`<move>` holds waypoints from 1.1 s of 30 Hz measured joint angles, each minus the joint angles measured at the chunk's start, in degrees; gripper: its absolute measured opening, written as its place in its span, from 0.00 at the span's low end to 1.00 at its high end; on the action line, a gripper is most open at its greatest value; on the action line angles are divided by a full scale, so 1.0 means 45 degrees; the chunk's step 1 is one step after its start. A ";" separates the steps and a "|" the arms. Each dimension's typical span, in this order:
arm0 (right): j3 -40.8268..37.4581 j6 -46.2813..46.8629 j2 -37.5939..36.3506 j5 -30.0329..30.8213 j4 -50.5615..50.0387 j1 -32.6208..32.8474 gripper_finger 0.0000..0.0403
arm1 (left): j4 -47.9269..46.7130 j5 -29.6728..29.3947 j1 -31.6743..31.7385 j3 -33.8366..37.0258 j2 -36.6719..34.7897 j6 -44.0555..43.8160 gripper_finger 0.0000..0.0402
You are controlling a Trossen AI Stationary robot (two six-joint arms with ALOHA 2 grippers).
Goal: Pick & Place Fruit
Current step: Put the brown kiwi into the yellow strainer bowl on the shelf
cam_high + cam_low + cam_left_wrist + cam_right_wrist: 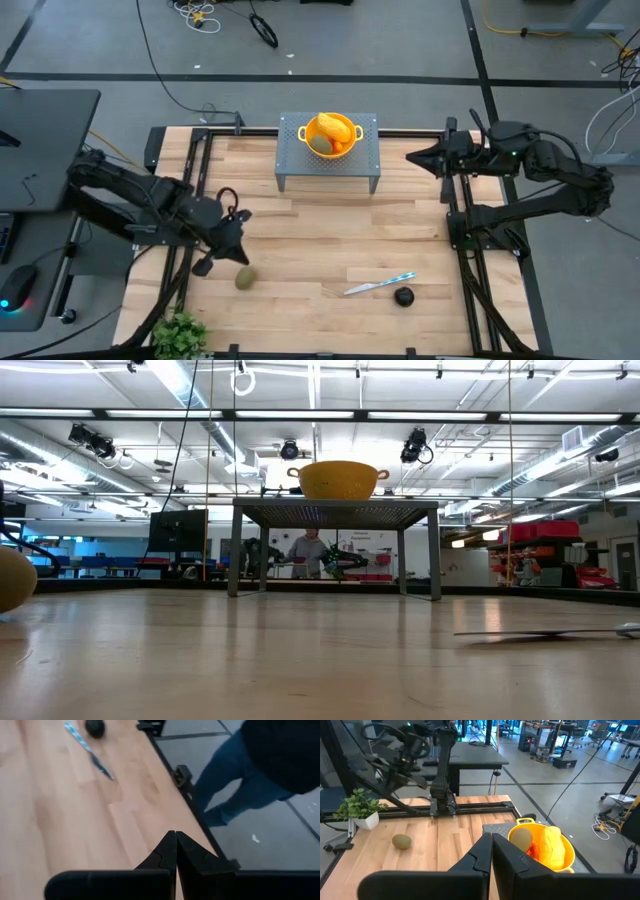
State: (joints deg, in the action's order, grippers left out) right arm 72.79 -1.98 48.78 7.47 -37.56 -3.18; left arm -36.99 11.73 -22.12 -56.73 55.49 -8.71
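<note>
Counting the fruit: in the yellow bowl [331,136] lie one large yellow-orange oblong [330,128], one olive-brown oval [521,839] and some small orange-red pieces [534,851] whose number cannot be told. The bowl stands on a small grey perforated stand [328,153] at the far middle of the desk [320,240].

Two more pieces lie out on the desk. A second olive-brown oval [244,279] rests near the front left, just beside the left gripper [238,252]; from above its long axis runs roughly front to back, tilted a little. One dark round fruit [403,296] sits near the front right, just beside the pale blue handle end of the single knife [379,285]. The knife's long axis lies nearly across the desk, blade pointing left, handle right. The oblong in the bowl lies with its long axis across the bowl, left to right in the high view.

The left gripper hangs over the front left of the desk, its fingers [162,854] pressed together and empty. The right gripper [411,156] sits at the far right, level with the stand, fingers [482,851] together and holding nothing.

One potted green plant [180,334] stands at the desk's front left corner. One person's legs [235,780] show beside the desk in the left wrist view.
</note>
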 joint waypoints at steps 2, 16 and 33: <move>0.0000 0.0000 0.0114 0.0000 0.0002 0.0000 0.05 | 0.0027 0.0010 -0.0331 -0.0014 0.0159 -0.0248 0.01; 0.0005 0.0000 0.0542 -0.0374 0.0005 0.0005 0.05 | 0.0140 0.0364 -0.2001 -0.0010 0.2590 -0.0349 0.01; 0.0005 0.0000 0.0542 -0.0369 0.0005 0.0005 0.05 | 0.0203 -0.0696 -0.3137 -0.0010 0.2923 0.2121 0.02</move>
State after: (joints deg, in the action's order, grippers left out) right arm 72.82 -1.98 51.22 5.80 -37.54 -3.16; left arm -36.08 8.60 -36.24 -56.77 68.64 0.84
